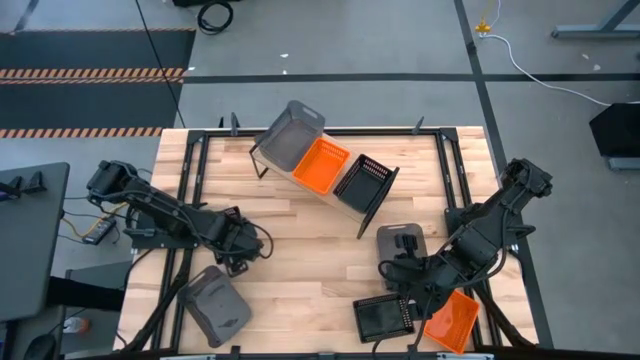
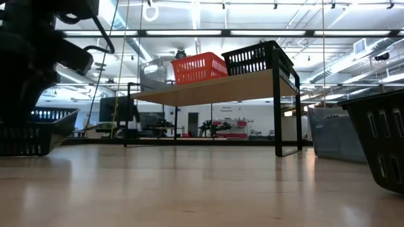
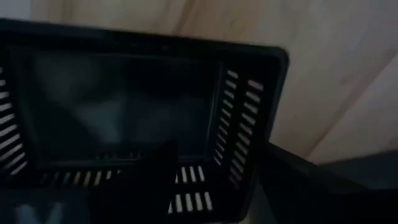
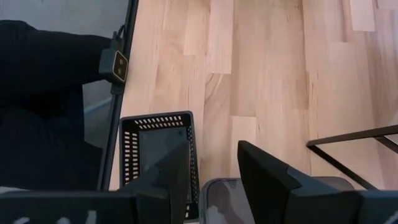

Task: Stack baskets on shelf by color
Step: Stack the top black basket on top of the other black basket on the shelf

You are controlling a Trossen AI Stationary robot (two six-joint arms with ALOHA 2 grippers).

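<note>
Directly below right gripper's (image 4: 214, 180) parted fingers (image 4: 264, 171): grey basket (image 4: 158, 149).

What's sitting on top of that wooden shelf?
Three baskets in a row on the shelf: a grey basket, an orange basket and a black basket. The views don't show whether each is one basket or several nested.
</note>
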